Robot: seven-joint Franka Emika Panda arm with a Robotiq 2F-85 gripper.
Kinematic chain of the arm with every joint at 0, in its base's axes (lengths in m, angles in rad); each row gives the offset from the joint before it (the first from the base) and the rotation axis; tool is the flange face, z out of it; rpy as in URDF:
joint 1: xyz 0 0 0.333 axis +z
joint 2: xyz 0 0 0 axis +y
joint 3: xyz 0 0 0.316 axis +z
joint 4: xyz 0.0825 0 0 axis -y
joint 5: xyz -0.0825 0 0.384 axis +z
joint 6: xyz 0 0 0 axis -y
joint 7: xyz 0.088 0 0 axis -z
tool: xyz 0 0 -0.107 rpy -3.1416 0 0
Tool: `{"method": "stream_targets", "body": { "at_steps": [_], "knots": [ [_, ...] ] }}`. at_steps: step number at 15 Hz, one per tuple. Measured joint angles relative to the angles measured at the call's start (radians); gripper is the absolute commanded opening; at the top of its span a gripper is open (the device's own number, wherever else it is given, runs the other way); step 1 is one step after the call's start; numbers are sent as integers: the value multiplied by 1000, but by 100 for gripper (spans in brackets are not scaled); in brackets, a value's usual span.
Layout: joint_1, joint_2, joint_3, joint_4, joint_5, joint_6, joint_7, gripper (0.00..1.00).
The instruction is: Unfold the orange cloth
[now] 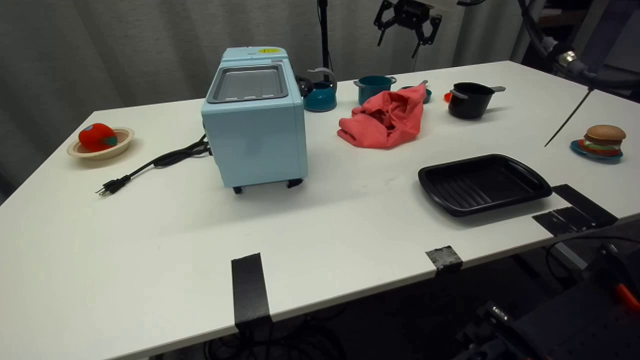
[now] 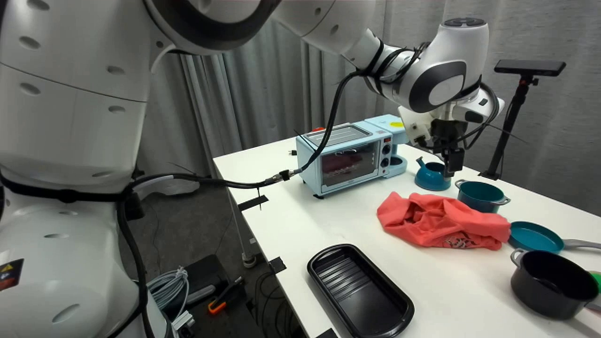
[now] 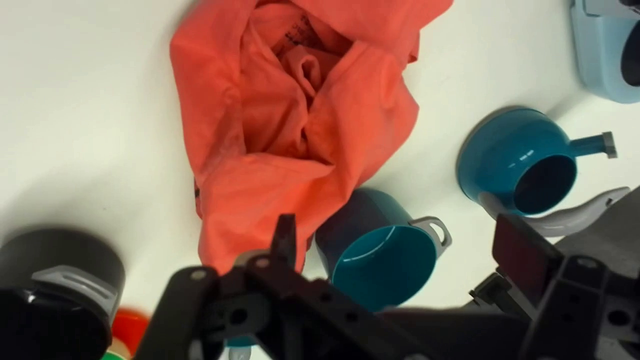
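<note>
Bunched and wrinkled, the orange cloth [image 1: 406,120] lies in a heap on the white table, its middle folded into a hollow. Dark lettering shows on the cloth [image 2: 436,220] in an exterior view and inside the hollow of the cloth [image 3: 370,105] in the wrist view. My gripper [image 1: 398,48] hangs well above the table, jaws spread wide and holding nothing. In the wrist view the gripper [image 3: 401,240] is over the teal pot, with one finger [image 3: 284,237] overlapping the cloth's lower edge and the opposite finger [image 3: 522,255] near the kettle.
Touching or close beside the cloth is a teal pot [image 2: 481,195]; a teal pan [image 2: 533,237] sits at its edge. A teal kettle [image 2: 432,176], blue toaster oven [image 1: 257,140], black pot [image 1: 470,102] and black grill pan [image 1: 485,185] stand around. A camera stand [image 2: 512,119] rises behind the table.
</note>
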Motion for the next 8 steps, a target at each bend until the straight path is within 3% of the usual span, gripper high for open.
{"method": "stream_targets", "body": {
  "at_steps": [8],
  "knots": [
    [47, 172, -38, 84, -90, -19, 92, 100]
  ]
}}
